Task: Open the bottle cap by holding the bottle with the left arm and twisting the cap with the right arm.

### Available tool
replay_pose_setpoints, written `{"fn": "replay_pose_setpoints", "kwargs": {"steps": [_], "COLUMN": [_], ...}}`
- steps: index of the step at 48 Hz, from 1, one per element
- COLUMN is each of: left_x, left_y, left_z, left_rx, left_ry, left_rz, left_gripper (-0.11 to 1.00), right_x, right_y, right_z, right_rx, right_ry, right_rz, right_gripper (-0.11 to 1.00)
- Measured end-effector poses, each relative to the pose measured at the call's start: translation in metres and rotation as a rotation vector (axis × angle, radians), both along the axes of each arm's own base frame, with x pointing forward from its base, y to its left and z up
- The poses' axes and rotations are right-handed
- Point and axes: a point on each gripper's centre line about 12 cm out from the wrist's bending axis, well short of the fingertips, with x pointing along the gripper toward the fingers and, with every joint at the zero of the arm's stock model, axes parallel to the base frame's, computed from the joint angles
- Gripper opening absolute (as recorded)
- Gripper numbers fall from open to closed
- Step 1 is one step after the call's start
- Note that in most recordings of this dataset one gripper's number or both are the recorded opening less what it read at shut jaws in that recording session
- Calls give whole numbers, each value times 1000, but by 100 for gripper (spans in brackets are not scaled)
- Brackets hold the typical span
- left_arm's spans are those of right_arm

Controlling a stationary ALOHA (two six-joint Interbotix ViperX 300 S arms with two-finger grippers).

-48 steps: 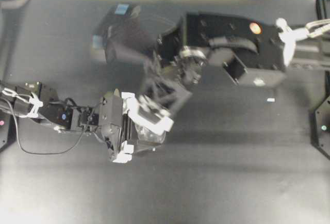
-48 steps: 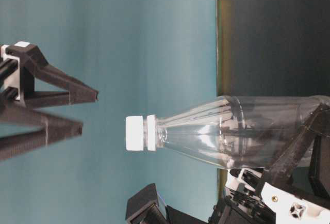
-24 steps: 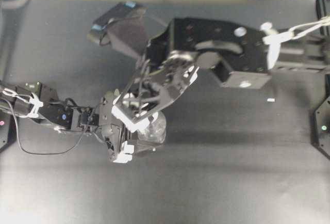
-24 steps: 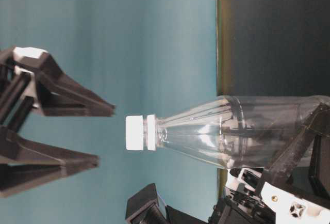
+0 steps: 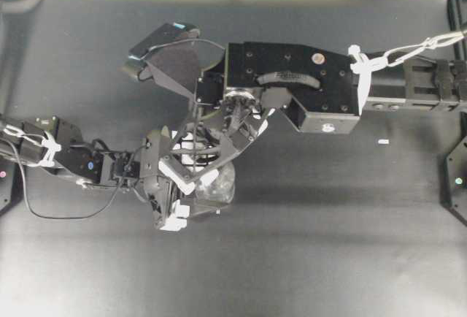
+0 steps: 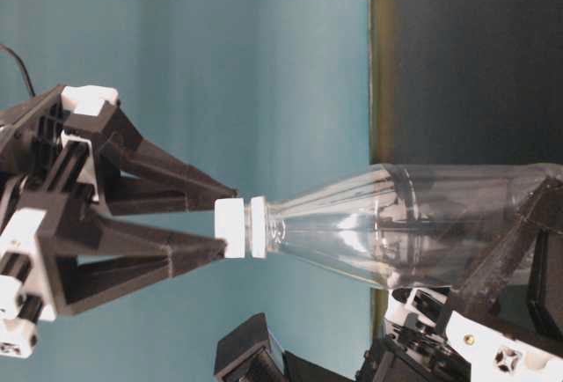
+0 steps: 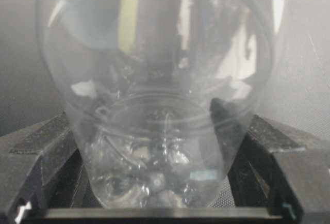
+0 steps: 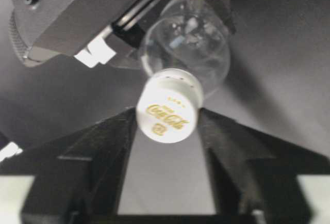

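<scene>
The clear plastic bottle (image 6: 413, 224) is held upright on the dark counter (image 5: 328, 244), left of centre in the overhead view. Its lower body is grasped by the left gripper (image 7: 154, 203), whose black fingers (image 7: 36, 152) are pressed against both sides of the bottle in the left wrist view. The left arm (image 5: 66, 158) is seen reaching in from the left edge, with loose black cables and a white tie wrap.

The white bottle cap (image 8: 167, 111) is seated on the neck, printed with gold Coca-Cola script. The right gripper (image 6: 224, 226) is positioned over the bottle top, pointing down from the right arm (image 5: 292, 87). Its two fingertips (image 6: 198, 252) are seen on either side of the cap, touching or just beside its edges; a firm clamp cannot be told from the views. A small white scrap (image 5: 383, 142) is seen on the counter, well apart to the right.
</scene>
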Motion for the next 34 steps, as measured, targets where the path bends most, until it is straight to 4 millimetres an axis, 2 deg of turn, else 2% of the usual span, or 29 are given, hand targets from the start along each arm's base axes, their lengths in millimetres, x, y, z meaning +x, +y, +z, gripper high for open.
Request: {"fn": "replay_pose_setpoints", "kwargs": {"steps": [14, 22, 34], "left_x": [0, 0, 0], "left_y": [0, 0, -1], "left_z": [0, 0, 0], "left_rx": [1, -1, 1], "left_ry": [-2, -1, -2], "left_rz": [-1, 1, -3], "left_gripper": [81, 81, 81], "right_x": [-3, -4, -5], "right_y": [-3, -5, 0], "right_z": [-1, -1, -1], "right_rx": [-30, -72, -163], "right_ry": [6, -6, -59], "right_rz": [138, 363, 791], "right_gripper": [37, 37, 37]}}
